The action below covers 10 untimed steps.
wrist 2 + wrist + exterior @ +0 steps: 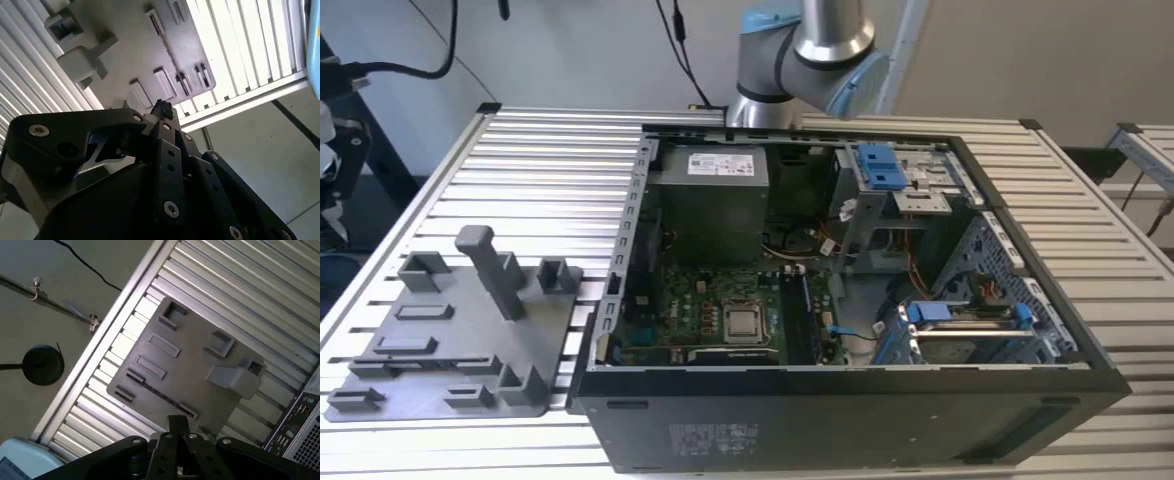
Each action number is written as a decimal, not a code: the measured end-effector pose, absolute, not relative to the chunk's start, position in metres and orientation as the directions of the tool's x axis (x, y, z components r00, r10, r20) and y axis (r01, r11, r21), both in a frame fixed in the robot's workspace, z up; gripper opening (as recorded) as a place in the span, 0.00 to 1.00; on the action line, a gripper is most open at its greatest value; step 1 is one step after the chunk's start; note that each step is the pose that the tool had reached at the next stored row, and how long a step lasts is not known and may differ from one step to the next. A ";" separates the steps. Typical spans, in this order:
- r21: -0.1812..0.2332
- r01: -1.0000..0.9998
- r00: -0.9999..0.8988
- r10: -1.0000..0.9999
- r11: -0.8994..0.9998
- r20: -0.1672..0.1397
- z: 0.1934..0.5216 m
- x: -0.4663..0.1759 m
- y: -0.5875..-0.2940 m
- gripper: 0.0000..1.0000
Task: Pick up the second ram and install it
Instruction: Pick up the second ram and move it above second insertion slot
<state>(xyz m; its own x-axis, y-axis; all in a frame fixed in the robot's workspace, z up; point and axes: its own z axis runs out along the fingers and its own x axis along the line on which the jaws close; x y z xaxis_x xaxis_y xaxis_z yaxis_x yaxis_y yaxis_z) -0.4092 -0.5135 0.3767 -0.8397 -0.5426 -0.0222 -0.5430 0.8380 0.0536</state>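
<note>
Exterior view, from its left: one grey fixture plate [447,335] carrying one tall post [491,270], then one open computer case [854,425], with one arm [811,50] behind it. In the first wrist view the single gripper [177,422] hangs over the plate, tips pressed together with nothing between them. Just ahead of them one thin dark strip sits in the plate. I judge it to be the second ram [160,392], though not surely. Its long axis runs oblique to the jaws.
</note>
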 end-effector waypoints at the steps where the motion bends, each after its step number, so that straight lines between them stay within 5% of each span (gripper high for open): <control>1: 0.054 -0.557 -0.831 -0.556 0.829 -0.022 0.377 -0.409 -0.514 0.11; 10: 0.054 -0.681 -0.732 -0.681 0.730 -0.022 0.377 -0.409 -0.513 0.11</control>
